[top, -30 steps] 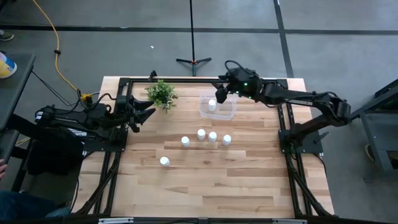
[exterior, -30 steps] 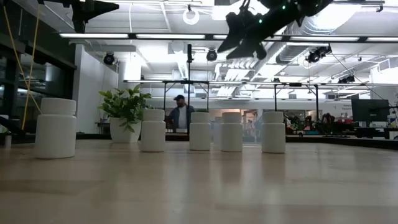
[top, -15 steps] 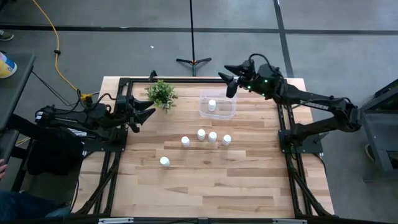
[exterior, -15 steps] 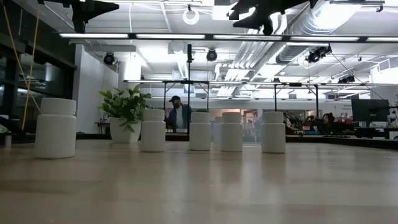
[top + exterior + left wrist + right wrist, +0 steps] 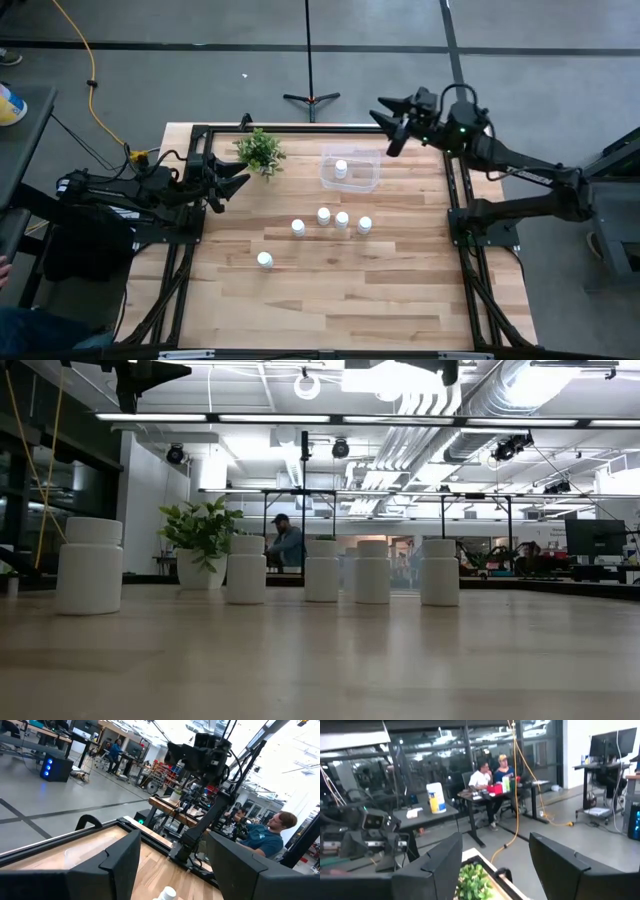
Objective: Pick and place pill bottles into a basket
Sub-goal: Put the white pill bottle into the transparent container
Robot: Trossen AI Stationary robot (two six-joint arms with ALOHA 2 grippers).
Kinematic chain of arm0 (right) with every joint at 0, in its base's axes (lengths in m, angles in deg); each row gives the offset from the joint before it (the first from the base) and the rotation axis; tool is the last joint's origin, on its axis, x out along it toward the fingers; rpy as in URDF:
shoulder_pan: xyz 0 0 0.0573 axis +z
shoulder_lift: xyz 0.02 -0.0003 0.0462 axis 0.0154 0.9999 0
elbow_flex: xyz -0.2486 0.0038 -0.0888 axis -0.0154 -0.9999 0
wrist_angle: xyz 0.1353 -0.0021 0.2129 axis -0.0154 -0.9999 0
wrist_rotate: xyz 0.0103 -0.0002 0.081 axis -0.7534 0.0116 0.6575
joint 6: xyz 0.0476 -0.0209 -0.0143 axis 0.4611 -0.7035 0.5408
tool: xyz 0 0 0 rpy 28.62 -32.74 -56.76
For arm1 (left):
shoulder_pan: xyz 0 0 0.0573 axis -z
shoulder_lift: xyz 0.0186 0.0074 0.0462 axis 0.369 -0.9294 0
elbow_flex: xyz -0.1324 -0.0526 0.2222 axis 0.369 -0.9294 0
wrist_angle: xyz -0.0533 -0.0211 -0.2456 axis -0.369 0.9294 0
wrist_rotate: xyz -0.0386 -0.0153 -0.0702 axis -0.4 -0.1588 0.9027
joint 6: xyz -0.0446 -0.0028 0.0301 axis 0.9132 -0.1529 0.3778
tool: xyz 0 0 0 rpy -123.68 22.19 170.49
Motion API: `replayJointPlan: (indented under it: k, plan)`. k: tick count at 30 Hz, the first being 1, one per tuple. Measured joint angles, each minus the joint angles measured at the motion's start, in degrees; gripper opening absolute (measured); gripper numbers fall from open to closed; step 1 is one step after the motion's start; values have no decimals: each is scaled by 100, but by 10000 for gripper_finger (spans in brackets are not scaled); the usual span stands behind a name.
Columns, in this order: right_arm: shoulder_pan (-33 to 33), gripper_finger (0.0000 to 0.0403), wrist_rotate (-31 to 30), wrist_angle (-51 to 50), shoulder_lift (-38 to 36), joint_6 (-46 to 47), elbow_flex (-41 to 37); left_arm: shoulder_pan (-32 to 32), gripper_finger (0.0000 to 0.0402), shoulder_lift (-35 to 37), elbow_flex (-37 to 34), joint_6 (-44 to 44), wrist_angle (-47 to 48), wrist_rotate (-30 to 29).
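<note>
Inspection finds my right gripper (image 5: 393,125) raised beside the basket (image 5: 351,171), fingers wide and empty; my left gripper (image 5: 233,182) waits open near the plant (image 5: 260,151). One bottle sits in the basket, five pill bottles (image 5: 342,220) stand mid-table. Judged light, rigid, smooth: grasp the body below the cap.

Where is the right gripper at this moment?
In the high view the right gripper hangs open and empty above the table's back edge, right of centre, just beyond the basket, which holds one pill bottle.
</note>
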State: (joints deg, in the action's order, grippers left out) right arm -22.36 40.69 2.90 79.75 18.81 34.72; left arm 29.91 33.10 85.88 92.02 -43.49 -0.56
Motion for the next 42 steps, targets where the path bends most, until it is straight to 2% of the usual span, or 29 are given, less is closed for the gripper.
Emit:
replayJointPlan:
  k: [8, 15, 25, 36, 42]
  plan:
    - [2, 220, 354, -110, -429, -37, 0, 0, 260, 1, 0, 0, 2, 2]
    - [4, 220, 603, -619, -707, -35, 0, 0, 260, 1, 0, 0, 2, 0]
    - [6, 220, 1503, -868, -840, 28, 0, 0, 260, 1, 0, 0, 2, 0]
    - [4, 220, 2681, -866, -846, 559, 0, 0, 260, -1, 0, 0, 2, 2]
    - [5, 220, 3046, -891, -846, 918, 0, 0, 260, -1, 0, 0, 2, 2]
